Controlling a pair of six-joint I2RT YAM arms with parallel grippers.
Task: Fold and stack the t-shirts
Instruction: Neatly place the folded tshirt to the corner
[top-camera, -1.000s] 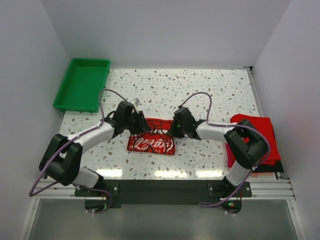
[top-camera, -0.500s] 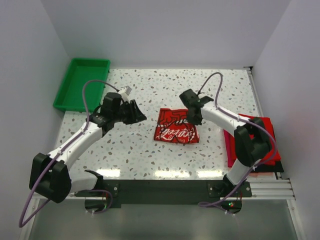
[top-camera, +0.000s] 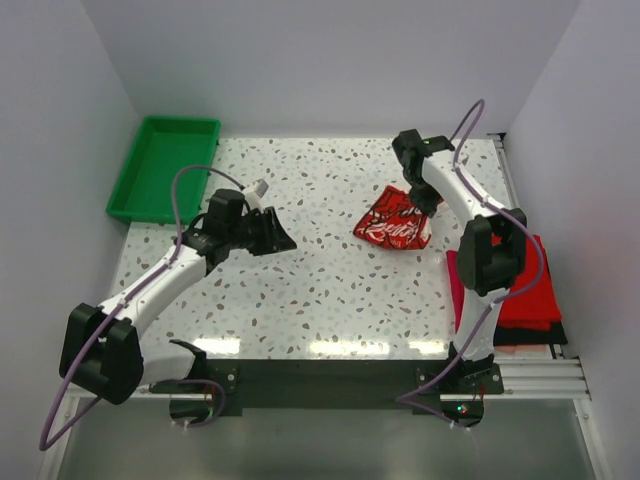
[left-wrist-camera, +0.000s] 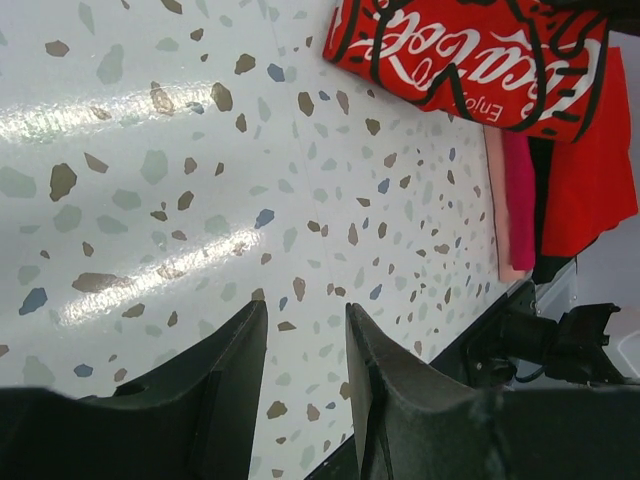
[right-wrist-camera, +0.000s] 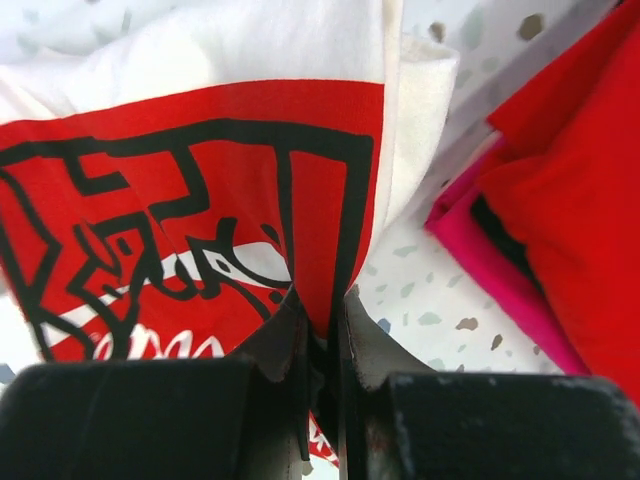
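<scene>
The folded off-white t-shirt with the red-and-white print (top-camera: 396, 221) hangs from my right gripper (top-camera: 424, 199) above the table's right half. In the right wrist view the jaws are shut on its cloth (right-wrist-camera: 200, 210), gripper point (right-wrist-camera: 320, 310). It also shows in the left wrist view (left-wrist-camera: 470, 55). A stack of folded red shirts over a black one (top-camera: 515, 285) lies at the right edge, also in the right wrist view (right-wrist-camera: 570, 200). My left gripper (top-camera: 280, 238) is open and empty over the bare table left of centre, in its own view (left-wrist-camera: 305, 330).
A green plastic tray (top-camera: 165, 168) stands at the back left corner. The terrazzo tabletop (top-camera: 330, 290) lies between the arms. White walls close in the left, back and right sides.
My right gripper has carried the printed shirt from the table's middle up and to the right, toward the stack. My left gripper rose, open.
</scene>
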